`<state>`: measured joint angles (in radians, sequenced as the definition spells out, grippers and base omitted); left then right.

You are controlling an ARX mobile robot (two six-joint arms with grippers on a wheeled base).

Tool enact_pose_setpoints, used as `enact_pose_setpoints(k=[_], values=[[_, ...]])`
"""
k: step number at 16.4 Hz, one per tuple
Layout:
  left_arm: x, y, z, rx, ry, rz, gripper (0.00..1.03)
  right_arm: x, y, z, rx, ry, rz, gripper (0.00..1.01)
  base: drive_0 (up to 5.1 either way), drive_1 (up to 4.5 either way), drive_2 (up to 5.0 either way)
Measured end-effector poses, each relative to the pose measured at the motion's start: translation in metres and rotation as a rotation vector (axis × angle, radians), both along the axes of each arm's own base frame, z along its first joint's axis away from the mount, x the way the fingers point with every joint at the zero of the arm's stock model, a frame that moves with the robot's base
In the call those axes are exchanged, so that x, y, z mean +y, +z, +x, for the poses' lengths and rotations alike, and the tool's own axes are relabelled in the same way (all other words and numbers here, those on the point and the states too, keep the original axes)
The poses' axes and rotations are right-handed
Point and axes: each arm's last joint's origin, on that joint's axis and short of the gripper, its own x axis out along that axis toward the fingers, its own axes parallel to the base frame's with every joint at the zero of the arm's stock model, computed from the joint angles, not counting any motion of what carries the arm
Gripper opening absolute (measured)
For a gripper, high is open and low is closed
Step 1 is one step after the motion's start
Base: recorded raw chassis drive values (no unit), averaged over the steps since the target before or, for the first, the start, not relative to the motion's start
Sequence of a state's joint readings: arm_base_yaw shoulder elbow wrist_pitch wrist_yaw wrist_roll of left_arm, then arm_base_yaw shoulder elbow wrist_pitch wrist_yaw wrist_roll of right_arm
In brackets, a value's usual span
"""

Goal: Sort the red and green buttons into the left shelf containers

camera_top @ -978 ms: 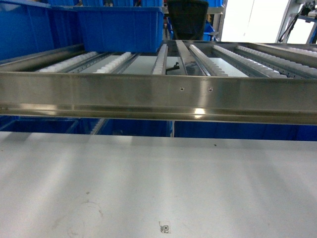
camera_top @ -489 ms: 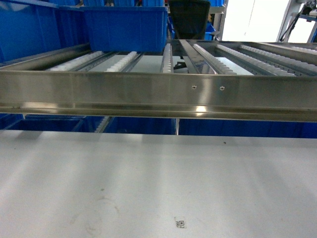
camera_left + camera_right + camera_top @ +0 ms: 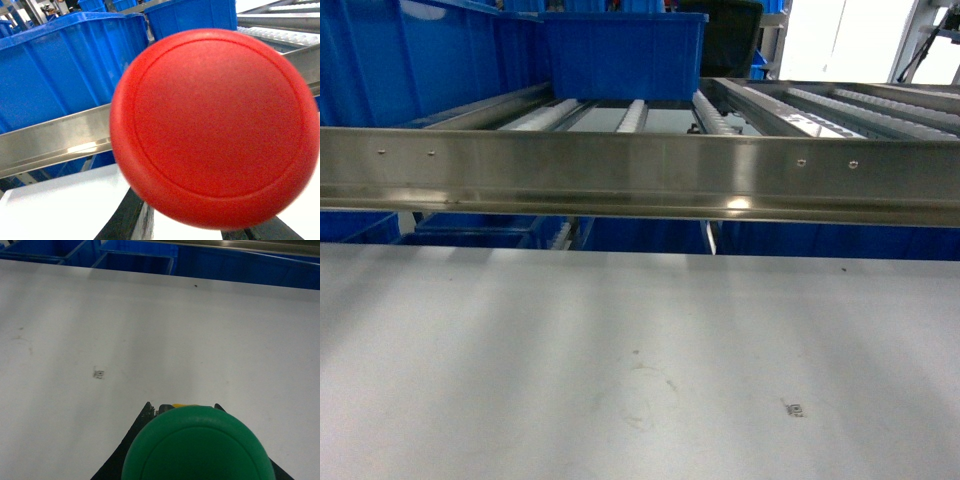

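White desk below a steel roller shelf, large blue plastic tubs behind.
Red domed button is gripped in the left claw, green domed button in the right claw.

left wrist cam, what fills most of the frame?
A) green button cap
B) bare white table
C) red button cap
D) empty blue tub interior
C: a red button cap sits close to the left wrist lens and covers most of the view, with a blue tub and the steel shelf rail behind it; the green cap shows in the right wrist view instead.
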<state>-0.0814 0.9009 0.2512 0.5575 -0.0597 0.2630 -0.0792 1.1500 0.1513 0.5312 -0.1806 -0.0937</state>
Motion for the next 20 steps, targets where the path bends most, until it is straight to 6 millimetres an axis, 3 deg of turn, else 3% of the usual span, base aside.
enact_pose_setpoints(k=[15, 20], values=[[0.0000, 0.0000, 0.0000, 0.000, 0.000, 0.000, 0.26, 0.0000, -0.0001, -0.0001, 0.002, 0.000, 0.000, 0.26, -4.7, 0.69, 3.8], [0.0000, 0.0002, 0.0000, -0.002, 0.000, 0.000, 0.26, 0.0000, -0.0002, -0.0001, 0.002, 0.000, 0.000, 0.26, -4.9, 2.49, 2.5]])
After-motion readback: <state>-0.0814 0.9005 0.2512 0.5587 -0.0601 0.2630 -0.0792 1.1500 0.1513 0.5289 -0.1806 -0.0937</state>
